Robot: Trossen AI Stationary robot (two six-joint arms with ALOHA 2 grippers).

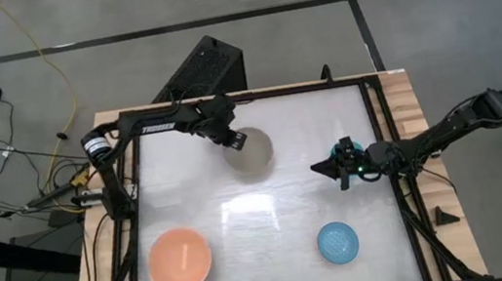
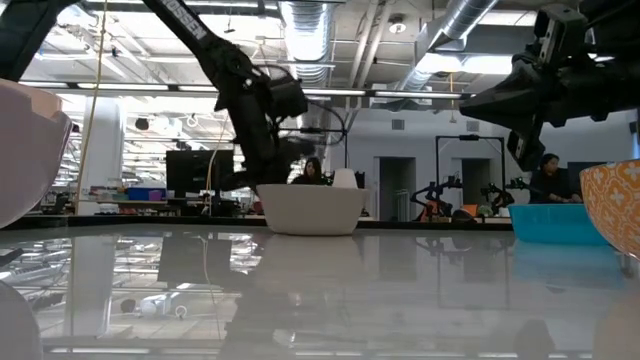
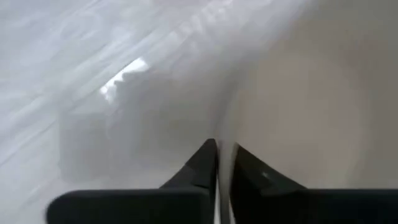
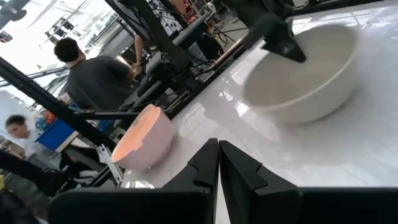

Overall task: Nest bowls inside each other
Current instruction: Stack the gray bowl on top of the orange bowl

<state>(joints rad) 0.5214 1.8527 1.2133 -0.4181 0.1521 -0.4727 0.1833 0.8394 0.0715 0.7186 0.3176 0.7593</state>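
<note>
Cream-white bowl [image 1: 251,151] sits at the far middle of the table [image 1: 276,245], left gripper [image 1: 234,139] pinched shut on its rim with one finger inside and one outside. Salmon-pink bowl [image 1: 180,261] stands well apart toward the near left of it, light blue bowl [image 1: 338,242] near right, and the teal bowl [image 1: 350,149] just right. Nothing nested yet; right gripper [image 1: 344,175] hangs slightly open and empty beside the teal bowl.

Glossy white tabletop [image 1: 271,212], smooth matt cream-white bowl [image 1: 251,152], matt black hand [image 3: 219,163], wooden table edge [image 1: 418,137]

White table [image 1: 270,207]; black box [image 1: 206,68]; yellow cable [image 1: 49,65]
</note>
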